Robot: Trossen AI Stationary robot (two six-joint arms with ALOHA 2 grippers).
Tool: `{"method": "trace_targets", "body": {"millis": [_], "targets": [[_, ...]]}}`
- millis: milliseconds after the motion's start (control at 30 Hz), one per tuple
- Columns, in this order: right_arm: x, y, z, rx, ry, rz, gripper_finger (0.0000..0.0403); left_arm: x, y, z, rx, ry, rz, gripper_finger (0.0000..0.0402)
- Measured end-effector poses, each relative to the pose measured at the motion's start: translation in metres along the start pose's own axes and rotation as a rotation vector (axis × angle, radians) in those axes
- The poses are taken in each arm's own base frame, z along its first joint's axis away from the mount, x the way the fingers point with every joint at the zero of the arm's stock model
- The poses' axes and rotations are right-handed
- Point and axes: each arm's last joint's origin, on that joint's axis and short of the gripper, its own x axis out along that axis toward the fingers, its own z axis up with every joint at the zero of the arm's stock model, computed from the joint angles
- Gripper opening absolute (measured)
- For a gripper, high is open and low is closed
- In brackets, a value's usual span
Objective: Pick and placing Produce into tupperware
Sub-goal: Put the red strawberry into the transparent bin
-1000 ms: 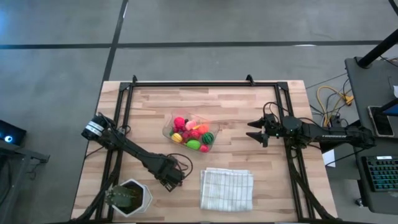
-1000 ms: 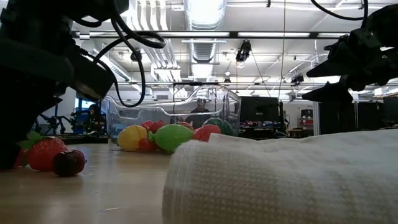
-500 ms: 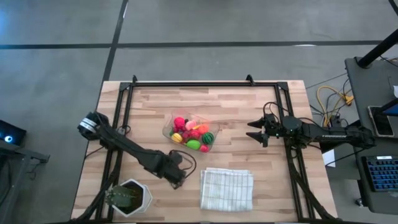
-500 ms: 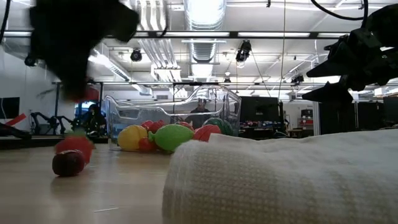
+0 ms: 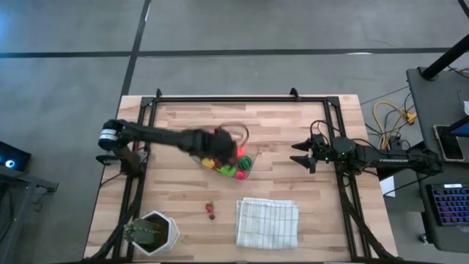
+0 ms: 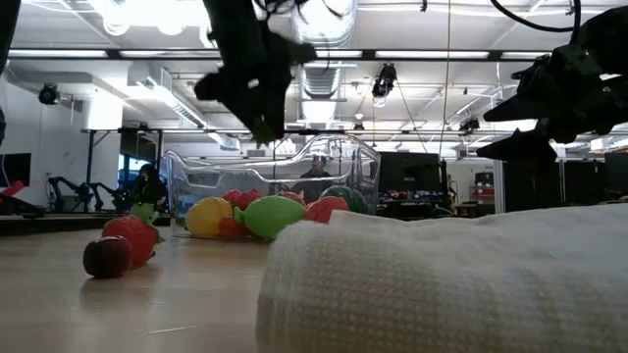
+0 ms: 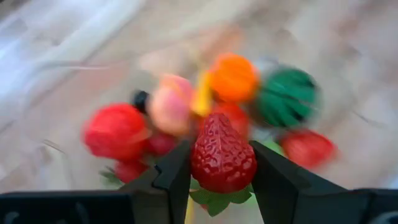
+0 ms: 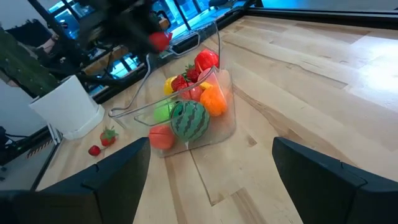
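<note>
The tupperware (image 5: 251,157) is a clear shallow container at mid-table, holding bright toy produce (image 5: 229,169): pink, orange, yellow, green and a striped dark green ball (image 8: 188,121). My left gripper (image 5: 223,144) hangs over the container, shut on a red toy strawberry (image 7: 221,152). One more strawberry (image 6: 130,236) and a dark red berry (image 6: 105,256) lie on the wood near the cloth. My right gripper (image 5: 295,157) waits open, off the table, to the container's right. My left gripper pinches the strawberry by its two opposite sides (image 7: 198,163) between both fingers (image 7: 176,171). It comes from above, pointing down. The strawberry is lifted clear over the produce in the container, its green leaves (image 7: 214,199) toward the wrist.
A folded white cloth (image 5: 267,222) lies at the near edge, with a white pot holding a green plant (image 5: 152,232) at the near left corner. A dark frame (image 5: 242,97) runs along the table's far and side edges. Bare wood lies between the container and my right gripper.
My left gripper has risen from the table beside the plant pot and swung toward the far edge, ending over the tupperware with a strawberry between its fingers. The other strawberry and the berry stay on the wood where the gripper was.
</note>
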Motion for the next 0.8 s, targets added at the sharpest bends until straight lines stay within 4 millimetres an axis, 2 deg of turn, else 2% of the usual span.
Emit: {"method": "trace_targets", "body": {"millis": [167, 500, 633, 733, 800], "targets": [[0.000, 0.000, 0.000, 0.000, 0.001, 0.000, 0.0329, 0.017, 0.029, 0.023, -0.074, 0.076, 0.002, 0.0160], [0.000, 0.000, 0.000, 0.000, 0.001, 0.000, 0.0329, 0.017, 0.026, 0.026, -0.065, 0.082, -0.076, 0.0283], [0.000, 0.000, 0.000, 0.000, 0.000, 0.000, 0.0329, -0.001, 0.005, 0.005, 0.139, 0.207, -0.291, 0.0293], [0.000, 0.000, 0.000, 0.000, 0.000, 0.000, 0.0329, -0.016, -0.016, -0.024, 0.256, 0.325, -0.439, 0.0294], [0.000, 0.000, 0.000, 0.000, 0.001, -0.001, 0.0329, -0.023, -0.027, -0.047, 0.290, 0.397, -0.460, 0.0294]]}}
